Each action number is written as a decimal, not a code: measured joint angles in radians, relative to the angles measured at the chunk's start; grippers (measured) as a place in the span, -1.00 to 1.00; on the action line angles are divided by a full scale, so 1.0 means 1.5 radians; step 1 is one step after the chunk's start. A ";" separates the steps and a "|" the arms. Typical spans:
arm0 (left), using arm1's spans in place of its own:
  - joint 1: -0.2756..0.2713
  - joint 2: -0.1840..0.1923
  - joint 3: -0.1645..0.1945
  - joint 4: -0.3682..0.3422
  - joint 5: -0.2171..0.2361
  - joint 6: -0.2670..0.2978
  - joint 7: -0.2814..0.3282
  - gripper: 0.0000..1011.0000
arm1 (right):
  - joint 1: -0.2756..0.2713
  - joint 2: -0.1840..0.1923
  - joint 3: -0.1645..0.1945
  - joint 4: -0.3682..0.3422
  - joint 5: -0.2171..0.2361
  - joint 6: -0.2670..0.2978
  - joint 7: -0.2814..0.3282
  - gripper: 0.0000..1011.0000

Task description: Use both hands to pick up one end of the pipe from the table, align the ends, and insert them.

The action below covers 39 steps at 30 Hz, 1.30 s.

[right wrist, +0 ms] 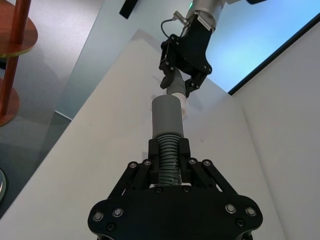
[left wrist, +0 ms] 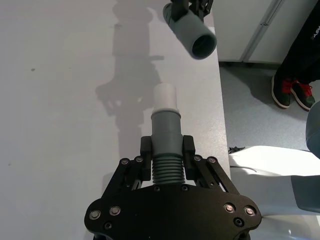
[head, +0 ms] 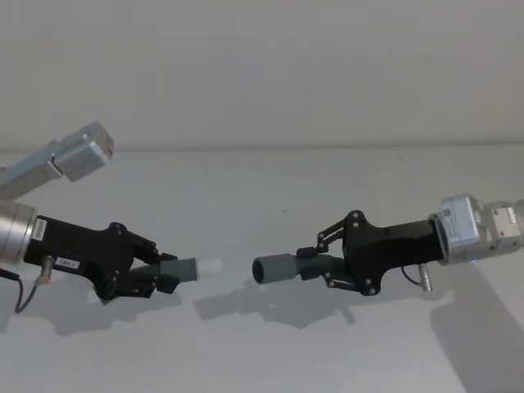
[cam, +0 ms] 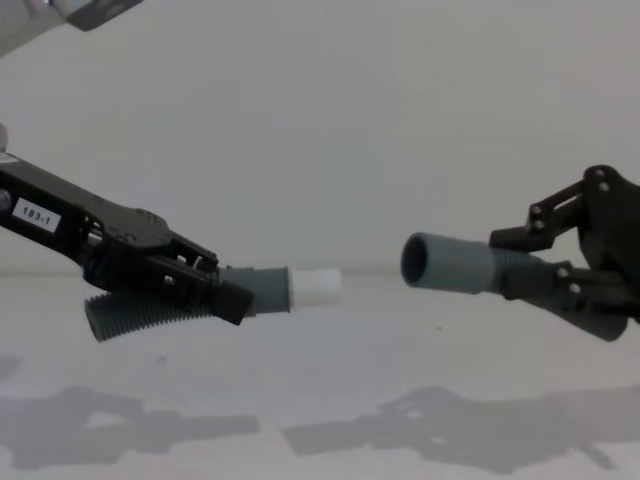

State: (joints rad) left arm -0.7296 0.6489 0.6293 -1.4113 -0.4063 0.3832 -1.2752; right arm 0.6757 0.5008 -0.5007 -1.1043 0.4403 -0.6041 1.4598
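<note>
I have my left pincer (head: 160, 274) at nine o'clock, pinching the ribbed body of the white-tipped pipe piece (head: 192, 269), whose white tip (cam: 316, 288) points toward three o'clock. At three o'clock my right pincer (head: 321, 264) is pinching the hollow-cuffed pipe piece (head: 282, 268), its open cuff (cam: 432, 262) facing nine o'clock. Both pieces hang above the table (head: 246, 344), ends near each other but apart, the cuff slightly higher in my chest view.
</note>
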 joint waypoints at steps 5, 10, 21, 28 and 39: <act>0.000 0.000 0.000 0.000 0.000 0.000 0.000 -0.36 | 0.004 -0.004 -0.006 0.002 -0.018 -0.003 -0.013 -0.60; 0.000 0.000 0.000 0.000 0.000 0.000 0.000 -0.36 | 0.008 -0.009 -0.014 0.004 -0.035 -0.004 -0.028 -0.60; 0.000 0.000 0.000 0.000 0.000 0.000 0.000 -0.36 | 0.018 -0.016 -0.023 0.017 -0.062 -0.008 -0.054 -0.60; 0.000 0.000 0.000 0.000 0.000 0.000 0.000 -0.36 | 0.023 -0.019 -0.027 0.028 -0.071 -0.010 -0.065 -0.60; 0.000 0.000 0.000 0.000 0.000 0.000 0.000 -0.36 | 0.032 -0.023 -0.034 0.040 -0.078 -0.014 -0.074 -0.60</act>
State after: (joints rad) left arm -0.7296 0.6489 0.6294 -1.4113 -0.4063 0.3832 -1.2753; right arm 0.7240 0.4666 -0.5518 -1.0446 0.3229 -0.6254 1.3484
